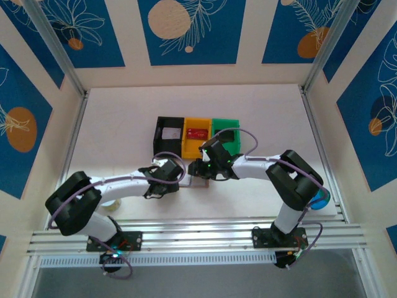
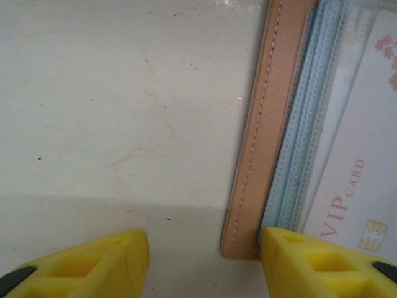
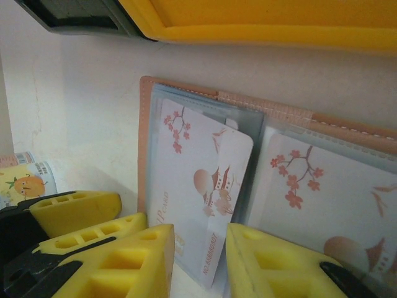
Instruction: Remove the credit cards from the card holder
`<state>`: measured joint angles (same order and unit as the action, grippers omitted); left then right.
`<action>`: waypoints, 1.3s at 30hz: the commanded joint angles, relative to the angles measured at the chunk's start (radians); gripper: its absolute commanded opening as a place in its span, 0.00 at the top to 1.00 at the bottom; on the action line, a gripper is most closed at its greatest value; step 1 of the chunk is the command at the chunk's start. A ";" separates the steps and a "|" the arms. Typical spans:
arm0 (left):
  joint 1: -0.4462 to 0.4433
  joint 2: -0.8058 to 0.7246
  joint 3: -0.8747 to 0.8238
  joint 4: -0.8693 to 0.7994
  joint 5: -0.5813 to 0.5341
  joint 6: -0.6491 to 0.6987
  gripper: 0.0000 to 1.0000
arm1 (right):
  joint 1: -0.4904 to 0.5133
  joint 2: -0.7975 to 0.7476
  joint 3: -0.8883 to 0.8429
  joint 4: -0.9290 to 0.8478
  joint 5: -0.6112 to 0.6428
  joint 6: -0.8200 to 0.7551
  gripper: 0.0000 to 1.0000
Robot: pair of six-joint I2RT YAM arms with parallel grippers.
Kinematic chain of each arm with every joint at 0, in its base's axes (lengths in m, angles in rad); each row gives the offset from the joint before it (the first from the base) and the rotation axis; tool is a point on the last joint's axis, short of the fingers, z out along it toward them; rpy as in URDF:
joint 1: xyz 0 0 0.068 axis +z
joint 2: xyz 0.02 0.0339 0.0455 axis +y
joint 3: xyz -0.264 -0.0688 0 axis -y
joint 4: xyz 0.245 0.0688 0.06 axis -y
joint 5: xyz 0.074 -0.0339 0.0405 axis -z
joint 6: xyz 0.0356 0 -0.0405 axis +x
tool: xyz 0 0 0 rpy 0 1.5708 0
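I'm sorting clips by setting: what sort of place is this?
Probably a robot test booth: a white table walled by blue patterned panels, two robot arms bolted to aluminium rails, and three small bins by an open card holder.

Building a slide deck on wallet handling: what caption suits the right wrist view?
Right tool straddles a white card sticking out of the open card holder.

Card with chip (image 2: 356,180): "VIP CARD" in pinkish letters.
Blossom card (image 3: 201,180): "NO." with a row of digits along its edge, too blurred to read.
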<state>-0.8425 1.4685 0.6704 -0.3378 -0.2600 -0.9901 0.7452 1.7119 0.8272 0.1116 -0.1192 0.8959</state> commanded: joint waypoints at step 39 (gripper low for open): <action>-0.003 0.127 -0.091 0.136 0.118 -0.039 0.48 | -0.029 0.088 -0.038 0.157 0.046 -0.048 0.74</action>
<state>-0.8429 1.4849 0.6525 -0.3065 -0.2642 -0.9981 0.7261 1.7851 0.7990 0.2729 -0.0963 0.8661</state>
